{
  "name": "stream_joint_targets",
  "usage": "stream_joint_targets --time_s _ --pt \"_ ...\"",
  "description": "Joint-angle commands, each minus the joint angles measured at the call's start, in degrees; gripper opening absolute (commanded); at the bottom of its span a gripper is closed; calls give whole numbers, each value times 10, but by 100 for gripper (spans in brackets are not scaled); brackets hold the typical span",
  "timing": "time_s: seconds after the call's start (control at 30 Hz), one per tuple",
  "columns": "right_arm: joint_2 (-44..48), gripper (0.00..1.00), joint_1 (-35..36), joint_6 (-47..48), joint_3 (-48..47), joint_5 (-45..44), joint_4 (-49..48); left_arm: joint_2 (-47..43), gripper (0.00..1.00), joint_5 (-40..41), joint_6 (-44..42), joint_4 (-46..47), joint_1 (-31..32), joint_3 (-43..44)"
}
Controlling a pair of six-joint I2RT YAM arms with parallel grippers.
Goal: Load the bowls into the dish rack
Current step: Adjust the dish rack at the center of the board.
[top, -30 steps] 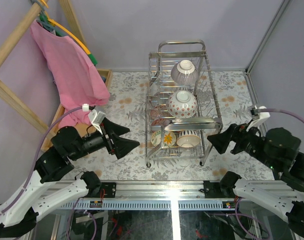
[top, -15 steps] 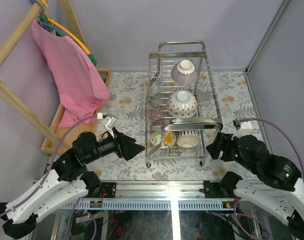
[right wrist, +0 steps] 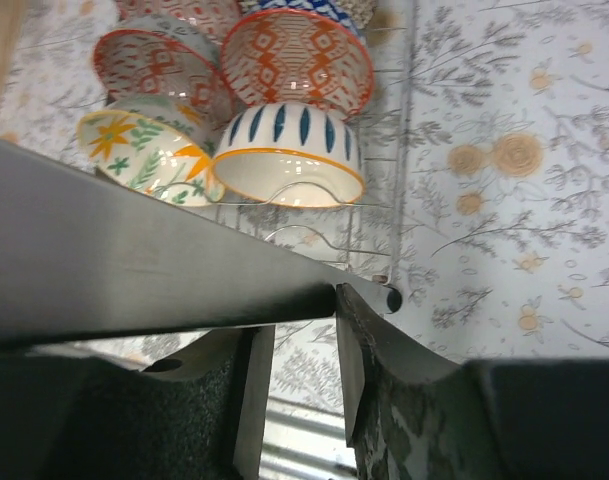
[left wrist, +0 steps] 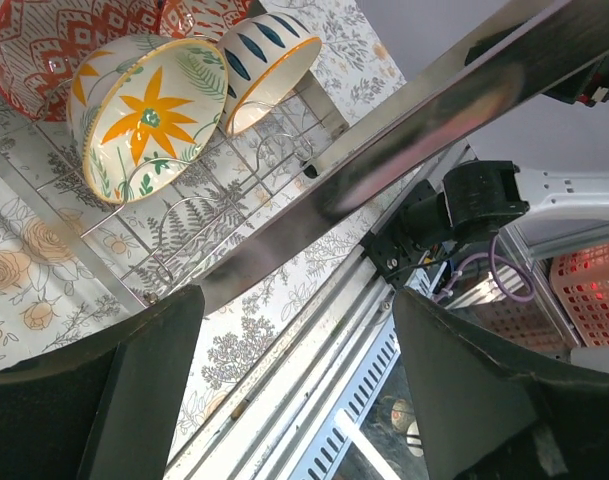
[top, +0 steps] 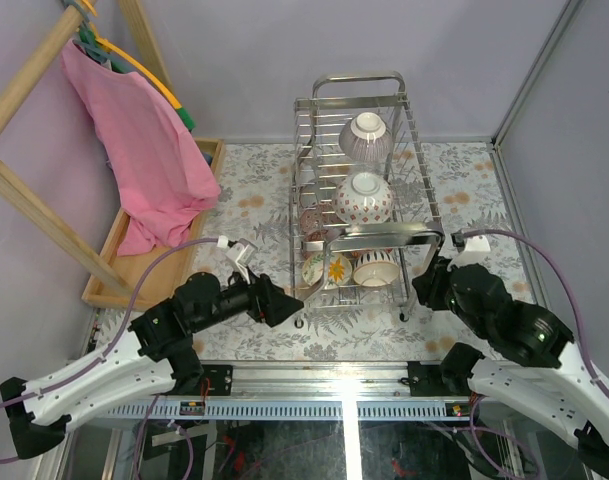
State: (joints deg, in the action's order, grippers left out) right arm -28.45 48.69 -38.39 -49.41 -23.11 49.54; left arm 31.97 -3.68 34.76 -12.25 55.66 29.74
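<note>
Two black claws sit at the near corners of a loaded, tall chrome wire dish rack (top: 379, 232).
The rack is mid-table on the grey floral tablecloth (top: 254, 205), and every bowl in sight is inside it. The left claw (top: 284, 304) gapes wide at the near left corner, with a chrome rail passing beyond its fingertips and no visible contact. The right claw (top: 422, 291), at the near right corner, is narrowed to a slim gap with the rail's end at its fingertips; whether it pinches the rail I cannot tell. On the upper tier are a grey ribbed bowl (top: 367, 138) and a red-dotted white bowl (top: 364, 197). On the lower tier a yellow-flower bowl (left wrist: 144, 115) sits beside a blue-dashed bowl (left wrist: 269, 58), with red-patterned bowls (right wrist: 294, 55) behind.
</note>
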Motion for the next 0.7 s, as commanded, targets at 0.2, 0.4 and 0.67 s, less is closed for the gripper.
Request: stream_joint_targets --time_s 0.2,0.4,0.67 --pt "-129 28 -20 -2 -51 -177 -90 5 76 39 -7 50 6 -6" --pt "-161 28 -184 42 -42 -61 -140 24 76 52 -14 49 6 -4" --pt "-219 29 -383 91 -41 92 -206 63 76 79 -39 49 6 23"
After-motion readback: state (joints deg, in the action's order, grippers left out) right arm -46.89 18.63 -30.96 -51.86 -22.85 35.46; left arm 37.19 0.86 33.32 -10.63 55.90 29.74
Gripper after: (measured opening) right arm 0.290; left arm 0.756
